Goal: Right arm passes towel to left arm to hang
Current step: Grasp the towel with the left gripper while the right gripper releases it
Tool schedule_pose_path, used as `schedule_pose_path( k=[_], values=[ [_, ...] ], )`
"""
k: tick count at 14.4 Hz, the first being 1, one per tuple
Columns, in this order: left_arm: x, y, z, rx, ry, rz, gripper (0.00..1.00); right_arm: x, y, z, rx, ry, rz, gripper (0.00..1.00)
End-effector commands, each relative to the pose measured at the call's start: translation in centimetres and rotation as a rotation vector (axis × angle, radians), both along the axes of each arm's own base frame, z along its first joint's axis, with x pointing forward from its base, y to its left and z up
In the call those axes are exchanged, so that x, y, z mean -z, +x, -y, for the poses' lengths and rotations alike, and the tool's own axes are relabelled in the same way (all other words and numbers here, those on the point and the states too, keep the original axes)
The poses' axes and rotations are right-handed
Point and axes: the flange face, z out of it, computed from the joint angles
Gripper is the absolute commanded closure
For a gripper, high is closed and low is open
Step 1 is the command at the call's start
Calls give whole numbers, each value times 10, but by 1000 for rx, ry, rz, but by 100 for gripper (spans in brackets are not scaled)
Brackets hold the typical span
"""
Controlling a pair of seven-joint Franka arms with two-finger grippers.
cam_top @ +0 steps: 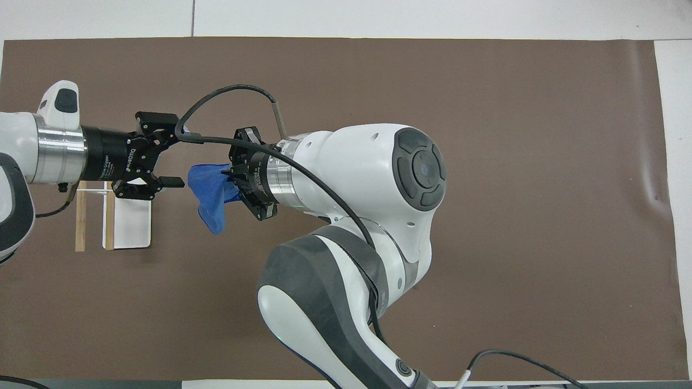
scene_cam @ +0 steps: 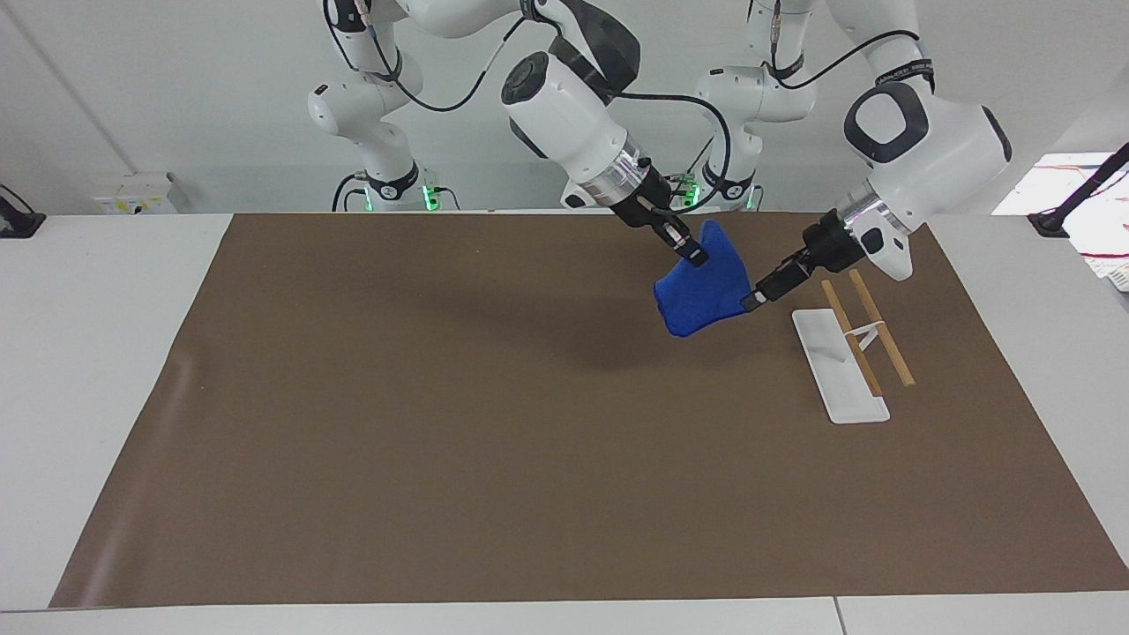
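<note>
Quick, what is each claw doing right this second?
Right gripper: shut on the towel, holding it up over the mat.
Left gripper: open, in the air beside the towel, not gripping it.

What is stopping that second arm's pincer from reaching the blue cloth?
Nothing visible. The left pincer is open in the air, right beside the towel, with only bare brown mat below. The right pincer holds the towel up by its other edge. The rack sits on the mat toward the left arm's end.
</note>
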Motion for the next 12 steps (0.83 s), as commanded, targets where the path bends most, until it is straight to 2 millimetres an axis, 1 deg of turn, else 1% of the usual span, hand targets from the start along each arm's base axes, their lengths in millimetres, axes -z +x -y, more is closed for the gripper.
schedule_pose_path(
  k=[1,2,3,6,7,9,10,11,12],
  values=[
    [9,-1,13,-47,-43,-1,0,-1,-3,3,8,20,-16,100],
    [16,3,14,-70,-50,-3,0,-1,-3,3,8,20,-16,100],
    [20,3,22,-61,-52,-6,0,-1,-3,3,7,19,-17,100],
    [27,-1,26,-80,-94,-32,0,-1,-3,3,7,19,-17,100],
    [27,-1,25,-85,-101,-33,11,-1,-3,3,7,19,-17,100],
    [25,0,26,-101,-132,-40,43,-1,-3,3,7,19,-17,100],
    [25,-2,27,-96,-135,-48,63,-1,-3,3,7,19,-17,100],
    [24,-3,28,-86,-139,-57,89,-1,-3,3,8,20,-16,100],
    [24,-5,28,-75,-144,-70,100,-1,-3,3,7,19,-17,100]
  ],
)
